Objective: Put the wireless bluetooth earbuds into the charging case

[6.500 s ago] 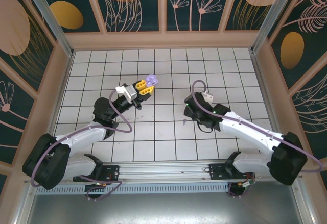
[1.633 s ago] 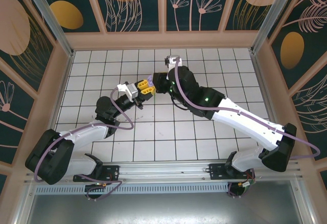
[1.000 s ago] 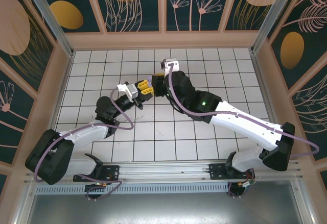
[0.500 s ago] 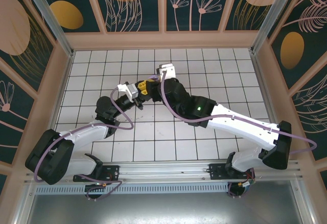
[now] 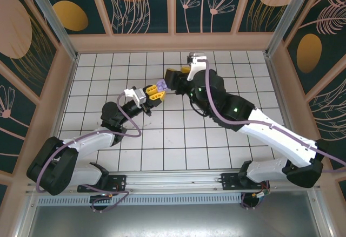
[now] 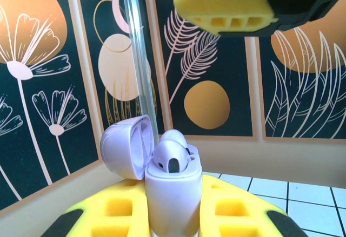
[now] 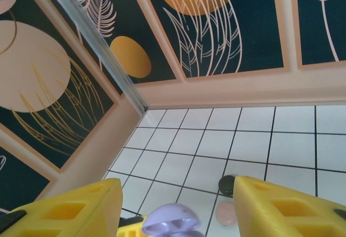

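- Nearest the arm bases, the left gripper (image 5: pixel 153 92) reaches out above the white tiled counter (image 5: pixel 216 134). Its yellow jaws are clamped on the lower body of the lavender charging case (image 6: pixel 168 194), 1 on each side.
- We see the case held upright, with its lid (image 6: pixel 126 146) hinged open to the left in the left wrist view.
- 1 lavender earbud (image 6: pixel 170 160) sits head up in the case, and a second rounded lavender top (image 6: pixel 175 137) shows just behind it.
- Just beyond the case, the right gripper (image 5: pixel 178 75) hangs close over it. Its jaws are partly open with nothing between them, and from its own wrist camera the open lid lies below the gap.
- Farther on, 2 small rounded items rest on the tiles close together: a dark item (image 7: pixel 227 183) and a pale pink item (image 7: pixel 225 214). We cannot tell what they are.
- Farthest off stand the floral wall panels (image 5: pixel 143 5) that ring the counter.
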Robot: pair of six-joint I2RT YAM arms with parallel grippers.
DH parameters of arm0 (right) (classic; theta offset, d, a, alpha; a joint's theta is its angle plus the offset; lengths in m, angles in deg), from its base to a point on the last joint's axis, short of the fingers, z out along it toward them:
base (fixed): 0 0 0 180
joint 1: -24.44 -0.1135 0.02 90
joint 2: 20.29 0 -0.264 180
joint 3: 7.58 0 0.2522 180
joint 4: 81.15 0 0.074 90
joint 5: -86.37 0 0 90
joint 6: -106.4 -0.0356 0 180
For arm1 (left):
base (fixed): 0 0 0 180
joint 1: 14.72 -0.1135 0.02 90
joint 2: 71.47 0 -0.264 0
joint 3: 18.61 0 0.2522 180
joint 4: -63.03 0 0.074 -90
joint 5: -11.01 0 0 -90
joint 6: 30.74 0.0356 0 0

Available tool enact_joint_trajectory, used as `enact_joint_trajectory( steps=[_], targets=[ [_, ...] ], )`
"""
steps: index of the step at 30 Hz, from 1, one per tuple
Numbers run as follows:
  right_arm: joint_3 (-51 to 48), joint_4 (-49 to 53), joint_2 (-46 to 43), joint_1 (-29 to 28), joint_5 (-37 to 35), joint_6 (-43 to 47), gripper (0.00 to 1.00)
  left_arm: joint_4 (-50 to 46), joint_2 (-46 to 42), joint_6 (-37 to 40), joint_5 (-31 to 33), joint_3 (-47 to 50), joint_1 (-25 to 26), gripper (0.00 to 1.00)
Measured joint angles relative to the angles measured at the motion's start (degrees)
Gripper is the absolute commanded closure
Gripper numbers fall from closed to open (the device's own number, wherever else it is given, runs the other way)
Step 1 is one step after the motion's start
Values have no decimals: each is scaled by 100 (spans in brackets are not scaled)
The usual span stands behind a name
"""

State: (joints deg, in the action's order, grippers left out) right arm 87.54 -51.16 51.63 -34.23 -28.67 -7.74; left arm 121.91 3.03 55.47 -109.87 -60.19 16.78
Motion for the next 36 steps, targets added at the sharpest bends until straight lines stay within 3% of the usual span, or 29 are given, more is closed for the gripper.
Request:
enact_joint_trajectory(
  steps=[6, 11, 21, 27, 36],
  targets=[
    [96, 382, 411, 721, 828, -68, 46, -59, 0, -42, -42, 131, 2, 100],
    [533, 769, 1088, 949, 1333, -37, 50, -155, -7, -42, -122, 181, 33, 100],
    [1154, 1410, 1871, 1108, 2015, 177, 73, -264, -20, -42, -166, 181, 76, 100],
    [955, 1519, 1718, 1064, 2321, 247, 84, -433, -20, -46, -219, 181, 111, 100],
    [-273, 1521, 247, 922, 2308, -101, 80, -472, 46, -195, -116, 166, 140, 100]
  ],
)
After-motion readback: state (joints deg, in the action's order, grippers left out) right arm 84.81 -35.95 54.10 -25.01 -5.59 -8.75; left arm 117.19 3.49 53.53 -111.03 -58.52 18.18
